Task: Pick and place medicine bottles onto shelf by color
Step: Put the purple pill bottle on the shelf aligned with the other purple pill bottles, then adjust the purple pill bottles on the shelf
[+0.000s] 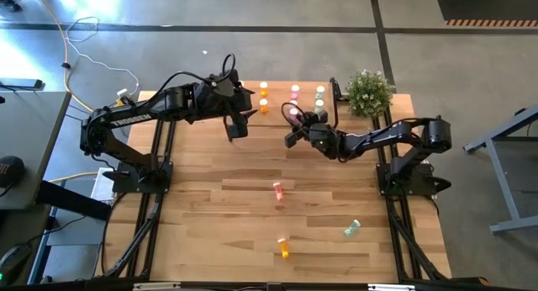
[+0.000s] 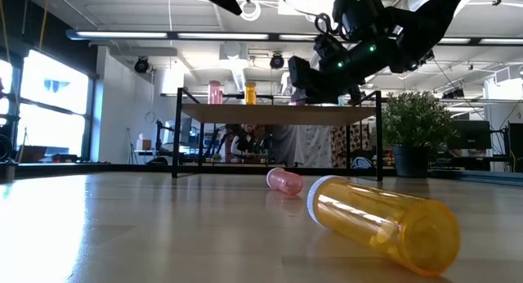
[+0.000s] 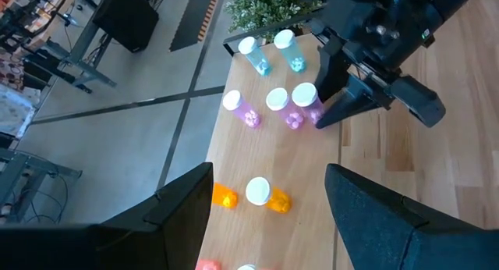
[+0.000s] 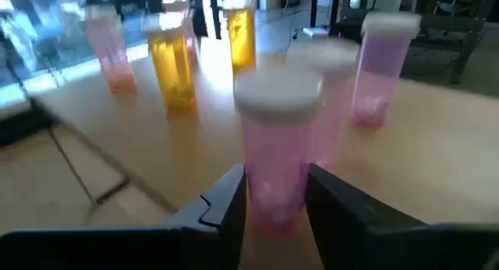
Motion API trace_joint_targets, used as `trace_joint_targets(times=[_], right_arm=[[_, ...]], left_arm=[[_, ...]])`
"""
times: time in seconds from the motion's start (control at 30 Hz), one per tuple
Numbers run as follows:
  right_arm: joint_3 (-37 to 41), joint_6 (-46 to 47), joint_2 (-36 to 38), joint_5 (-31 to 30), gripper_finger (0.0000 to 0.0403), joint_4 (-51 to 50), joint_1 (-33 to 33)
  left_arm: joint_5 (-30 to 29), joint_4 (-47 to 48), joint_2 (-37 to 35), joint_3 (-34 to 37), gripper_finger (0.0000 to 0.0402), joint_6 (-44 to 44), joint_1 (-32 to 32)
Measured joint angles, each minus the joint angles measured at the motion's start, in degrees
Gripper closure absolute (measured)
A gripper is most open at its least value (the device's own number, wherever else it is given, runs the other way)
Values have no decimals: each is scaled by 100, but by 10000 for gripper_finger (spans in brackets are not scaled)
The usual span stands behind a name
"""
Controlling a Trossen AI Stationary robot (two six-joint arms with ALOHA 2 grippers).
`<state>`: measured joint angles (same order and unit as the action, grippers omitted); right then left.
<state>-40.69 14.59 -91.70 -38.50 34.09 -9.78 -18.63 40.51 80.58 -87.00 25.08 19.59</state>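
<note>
Looking across the light plank table (image 1: 218, 207), the low wooden shelf (image 2: 278, 114) runs along its far edge, a potted plant (image 1: 370, 91) at its right end. Upright medicine bottles stand on the shelf in colour groups: orange ones (image 1: 263, 96) on the left, pink ones (image 1: 295, 91) in the middle, pale green ones (image 1: 320, 96) beside the plant. The right gripper (image 1: 296, 123) is at the shelf's front edge, its fingers (image 4: 226, 198) only slightly apart, flanking an upright pink bottle (image 4: 277, 145) that stands on the shelf board; whether they press on it I cannot tell. The left gripper (image 1: 235, 123) hovers over the table near the shelf's left end, jaws wide and empty. Three bottles lie on their sides on the open table nearer the front: a pink one (image 1: 278, 190), an orange one (image 1: 284, 247) and a green one (image 1: 351, 230), well apart. Grey concrete floor surrounds the table, with cables at the left.
</note>
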Motion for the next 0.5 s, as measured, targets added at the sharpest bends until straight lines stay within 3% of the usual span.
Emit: trace_joint_targets(times=[0.23,0.5], right_arm=[[12,-45,-7,-56,233,24,-4],[3,-48,62,-79,229,63,17]], left_arm=[[0,2,0,0,165,0,0],[0,8,0,0,165,0,-1]])
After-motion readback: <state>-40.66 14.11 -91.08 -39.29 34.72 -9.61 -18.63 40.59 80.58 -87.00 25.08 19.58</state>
